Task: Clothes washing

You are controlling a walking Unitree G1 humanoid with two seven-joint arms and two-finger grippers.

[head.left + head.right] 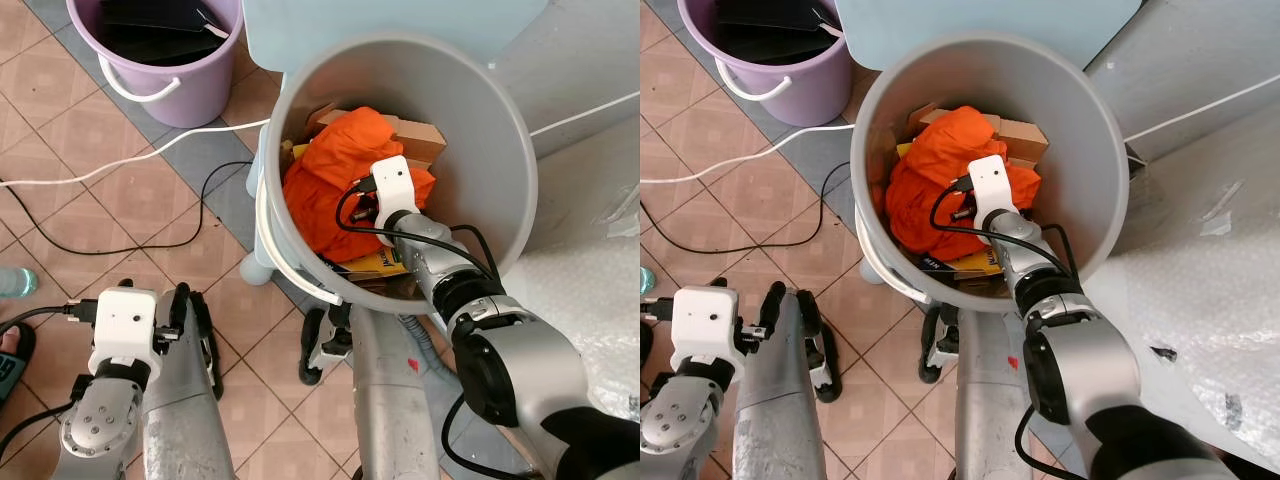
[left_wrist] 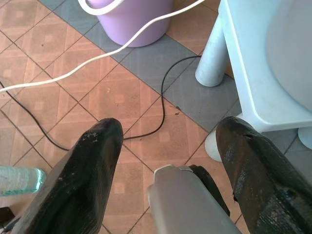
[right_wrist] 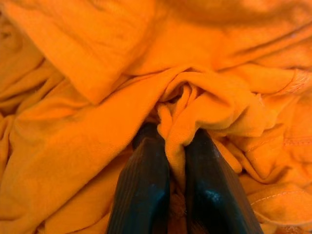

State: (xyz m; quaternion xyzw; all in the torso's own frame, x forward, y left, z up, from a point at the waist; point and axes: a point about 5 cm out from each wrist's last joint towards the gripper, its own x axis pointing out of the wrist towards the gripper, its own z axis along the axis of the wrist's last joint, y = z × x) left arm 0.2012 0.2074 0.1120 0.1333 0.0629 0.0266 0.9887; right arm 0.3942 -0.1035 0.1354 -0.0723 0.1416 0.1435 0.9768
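Right gripper (image 3: 176, 161) pinching a fold of the orange garment (image 1: 335, 175) inside the grey bucket (image 1: 500, 130).
The garment lies bunched at the bucket's 9 o'clock side, its long axis running 1 to 7 o'clock over cardboard boxes (image 1: 415, 135); the 3 o'clock wall stands apart. Left gripper (image 2: 168, 161) hangs spread over tiled floor (image 1: 100, 210), purple bucket (image 1: 190, 90) at 11 o'clock.

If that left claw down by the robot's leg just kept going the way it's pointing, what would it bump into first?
Most likely the tiled floor: the open left gripper points down at it, near the black cable. Depth is hard to judge.
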